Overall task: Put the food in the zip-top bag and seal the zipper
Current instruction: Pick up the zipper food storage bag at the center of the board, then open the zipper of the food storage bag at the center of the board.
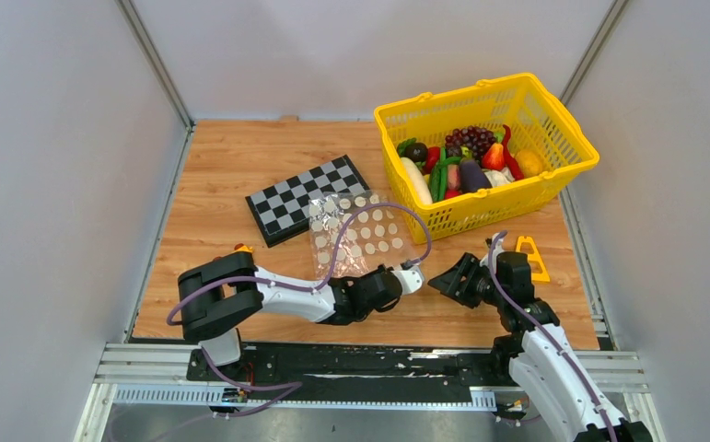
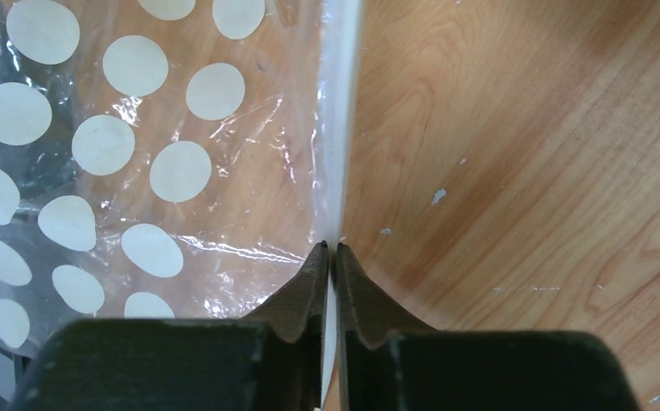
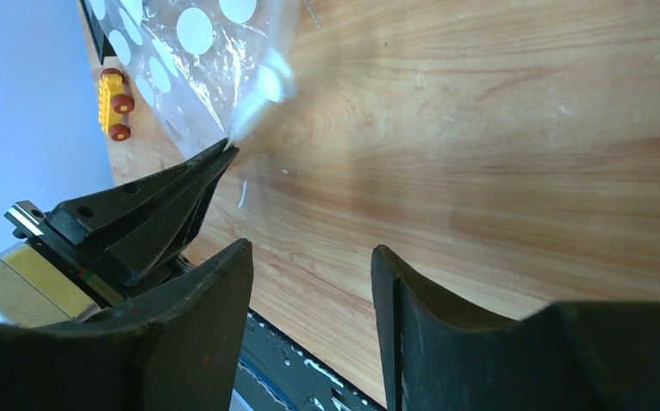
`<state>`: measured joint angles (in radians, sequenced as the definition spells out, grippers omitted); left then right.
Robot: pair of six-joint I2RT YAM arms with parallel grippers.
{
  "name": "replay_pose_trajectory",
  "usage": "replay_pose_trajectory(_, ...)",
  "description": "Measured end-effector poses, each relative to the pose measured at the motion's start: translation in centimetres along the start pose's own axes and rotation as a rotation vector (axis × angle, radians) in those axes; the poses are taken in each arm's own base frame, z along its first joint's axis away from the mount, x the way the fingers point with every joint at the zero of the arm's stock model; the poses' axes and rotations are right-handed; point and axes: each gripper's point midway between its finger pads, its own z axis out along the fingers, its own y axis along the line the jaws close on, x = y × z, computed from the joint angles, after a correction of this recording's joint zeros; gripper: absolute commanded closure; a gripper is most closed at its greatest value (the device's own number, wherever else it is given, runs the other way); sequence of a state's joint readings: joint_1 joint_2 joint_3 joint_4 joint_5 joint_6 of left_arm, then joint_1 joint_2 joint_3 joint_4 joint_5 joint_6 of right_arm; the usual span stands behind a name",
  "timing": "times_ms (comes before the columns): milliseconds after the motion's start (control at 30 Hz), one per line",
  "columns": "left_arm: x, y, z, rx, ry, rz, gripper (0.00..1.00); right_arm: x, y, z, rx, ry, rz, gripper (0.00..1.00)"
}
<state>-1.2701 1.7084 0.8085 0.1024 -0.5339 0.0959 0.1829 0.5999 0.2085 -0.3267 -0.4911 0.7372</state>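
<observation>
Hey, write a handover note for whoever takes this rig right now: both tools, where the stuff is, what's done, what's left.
Left tool: shut on the zipper, at its near end.
Right tool: open, empty, close beside the left one.
Bag: lies flat on the table, far end over the checkerboard; looks empty.
Food: all in the yellow basket.
Done: only the grip on the bag; nothing bagged.
Left: open the mouth, move the food in, seal the zipper.
</observation>
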Motion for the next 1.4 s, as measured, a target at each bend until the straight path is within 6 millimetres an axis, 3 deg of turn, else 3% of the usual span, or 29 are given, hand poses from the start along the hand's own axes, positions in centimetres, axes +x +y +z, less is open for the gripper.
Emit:
replay_pose_trajectory(567,-3.5,1.1,-2.7,0.033,-0.106,-0.107,1.0,-0.5,3.8,0.0,-0.188,-0.007,-0.063,0.47)
replay_pose_trajectory(833,-3.5,-0.1,-3.6,0.104,-0.088,-0.229,1.0,1.5,5.5,0.8,-0.201,0.028,-0.117,0.51)
replay_pose_trajectory(900,-4.1,0.0,-4.1,0.112,-0.106,-0.274,1.0,1.3,5.5,1.2,-0.186,0.012,-0.11,0.55)
replay_pose_trajectory(1067,-5.5,0.2,-5.2,0.136,-0.149,-0.367,1.0,0.6,5.9,2.2,-0.17,-0.031,-0.093,0.54)
replay_pose_trajectory(1400,-5.8,-0.6,-5.4,0.174,-0.147,-0.437,1.0,-0.1,7.7,3.0,-0.181,-0.076,-0.115,0.57)
